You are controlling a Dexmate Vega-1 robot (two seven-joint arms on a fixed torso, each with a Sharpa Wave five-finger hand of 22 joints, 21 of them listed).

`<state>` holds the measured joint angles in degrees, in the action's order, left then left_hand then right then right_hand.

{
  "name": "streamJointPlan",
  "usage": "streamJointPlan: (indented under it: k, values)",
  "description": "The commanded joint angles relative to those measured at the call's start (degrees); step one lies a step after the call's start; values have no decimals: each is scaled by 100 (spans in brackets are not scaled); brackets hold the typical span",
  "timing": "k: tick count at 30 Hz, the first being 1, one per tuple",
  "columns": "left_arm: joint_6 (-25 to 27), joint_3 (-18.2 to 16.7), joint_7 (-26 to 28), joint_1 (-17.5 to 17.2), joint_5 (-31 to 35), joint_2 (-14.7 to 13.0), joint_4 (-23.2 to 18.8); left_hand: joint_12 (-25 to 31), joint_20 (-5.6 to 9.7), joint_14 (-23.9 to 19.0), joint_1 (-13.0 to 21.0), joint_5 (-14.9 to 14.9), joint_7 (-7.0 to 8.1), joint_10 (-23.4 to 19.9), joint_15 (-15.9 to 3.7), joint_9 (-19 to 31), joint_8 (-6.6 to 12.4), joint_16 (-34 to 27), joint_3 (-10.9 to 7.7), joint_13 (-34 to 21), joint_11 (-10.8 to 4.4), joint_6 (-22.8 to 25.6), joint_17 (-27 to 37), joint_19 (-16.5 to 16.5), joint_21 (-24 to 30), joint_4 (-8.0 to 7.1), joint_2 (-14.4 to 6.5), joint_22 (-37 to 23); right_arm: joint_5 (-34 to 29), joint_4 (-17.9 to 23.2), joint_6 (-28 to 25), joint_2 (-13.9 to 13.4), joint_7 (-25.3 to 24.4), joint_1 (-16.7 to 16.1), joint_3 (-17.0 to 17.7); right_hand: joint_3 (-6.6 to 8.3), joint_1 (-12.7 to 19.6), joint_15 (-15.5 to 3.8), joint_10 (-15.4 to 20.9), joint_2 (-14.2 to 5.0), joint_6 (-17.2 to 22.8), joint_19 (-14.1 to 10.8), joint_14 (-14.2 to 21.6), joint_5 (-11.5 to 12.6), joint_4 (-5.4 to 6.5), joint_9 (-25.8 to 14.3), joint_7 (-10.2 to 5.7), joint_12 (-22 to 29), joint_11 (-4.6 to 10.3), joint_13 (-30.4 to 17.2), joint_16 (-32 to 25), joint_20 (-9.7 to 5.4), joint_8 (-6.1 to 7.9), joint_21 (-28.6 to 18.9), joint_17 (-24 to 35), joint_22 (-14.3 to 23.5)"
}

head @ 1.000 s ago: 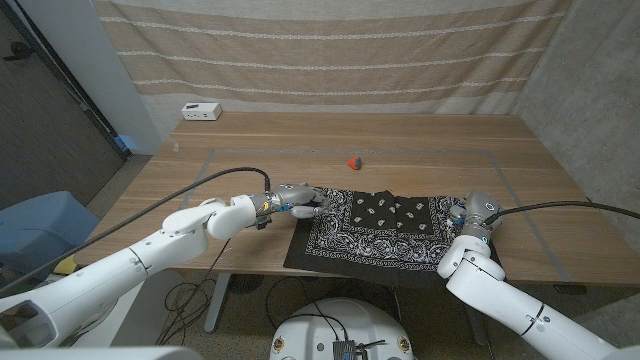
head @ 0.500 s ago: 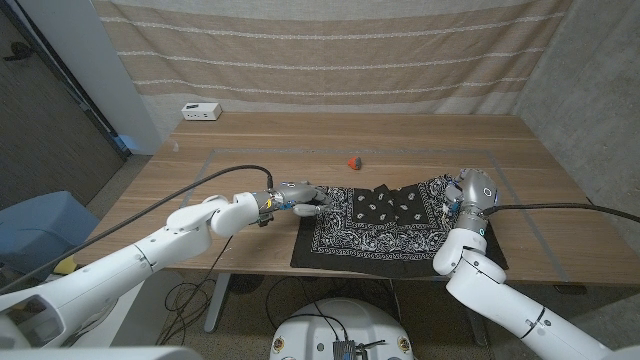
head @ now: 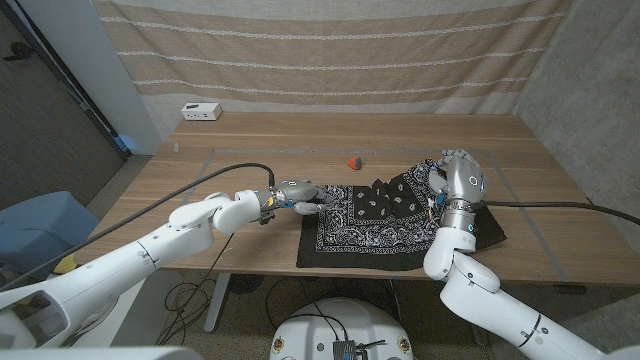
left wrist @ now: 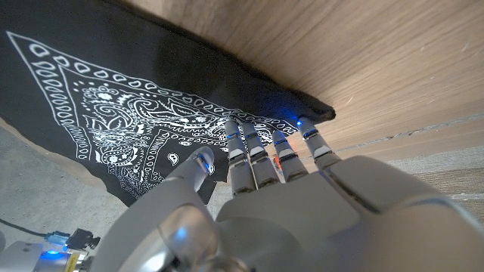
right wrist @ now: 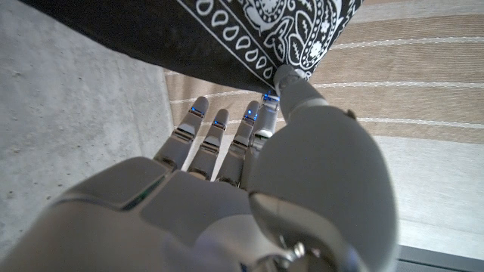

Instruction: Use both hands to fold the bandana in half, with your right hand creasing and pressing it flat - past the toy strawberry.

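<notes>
A black bandana (head: 385, 225) with white paisley print lies on the wooden table's near side. My right hand (head: 455, 175) pinches its right corner (right wrist: 291, 41) and holds it lifted above the table, so the right part rises in a fold. My left hand (head: 300, 197) rests part open on the bandana's far left corner (left wrist: 302, 113) low at the table. A small red toy strawberry (head: 351, 160) sits on the table beyond the bandana, between the two hands and farther back.
A white box (head: 201, 112) stands at the table's far left. A striped curtain (head: 330, 50) hangs behind the table. The bandana's near edge (head: 370, 262) lies close to the table's front edge.
My right hand has risen and moved away from the front edge, lifting the bandana's right corner off the table. The left hand has stayed in place at its corner.
</notes>
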<state>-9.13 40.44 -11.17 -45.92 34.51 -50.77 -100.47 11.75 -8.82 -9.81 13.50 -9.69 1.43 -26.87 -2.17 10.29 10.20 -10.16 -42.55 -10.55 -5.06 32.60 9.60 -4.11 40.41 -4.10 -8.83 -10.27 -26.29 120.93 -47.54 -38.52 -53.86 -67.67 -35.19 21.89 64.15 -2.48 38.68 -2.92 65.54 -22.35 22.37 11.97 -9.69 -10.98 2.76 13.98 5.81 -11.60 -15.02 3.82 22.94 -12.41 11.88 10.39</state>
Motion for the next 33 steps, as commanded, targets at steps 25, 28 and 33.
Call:
streamJointPlan:
  k: [25, 28, 33]
  values:
    - [223, -65, -6, -216, 152, -116, -463, -8, -11, -4, -27, -24, -35, 4, -132, 6, 31, -6, -88, -15, 15, 28, -9, -12, -53, 62, 15, -20, -2226, 152, -70, 732, 73, -155, -343, 330, -97, -666, -133, 143, 439, 476, -214, 295, 82, -704, 134, -145, 14, -52, 119, 160, 466, 136, 114, 18]
    - [222, -79, 7, -236, 155, -129, -488, -6, -13, -2, -30, -24, -37, 0, -134, 6, 32, -6, -89, -15, 25, 28, -8, -13, -57, 63, 16, -20, -2505, -16, -363, 949, -115, -122, -366, 348, -105, -675, -131, 143, 424, 495, -211, 309, 86, -726, 134, -147, 22, -54, 120, 172, 482, 136, 119, 18]
    - [212, -94, 35, -252, 170, -136, -504, -5, -7, -4, -29, -23, -46, -6, -135, 7, 37, -5, -92, -16, 13, 37, -9, -9, -62, 75, 20, -20, -2582, -152, -666, 1222, -193, -133, -296, 392, -128, -669, -93, 150, 395, 558, -195, 344, 95, -782, 108, -139, 53, -63, 118, 214, 527, 141, 131, 19]
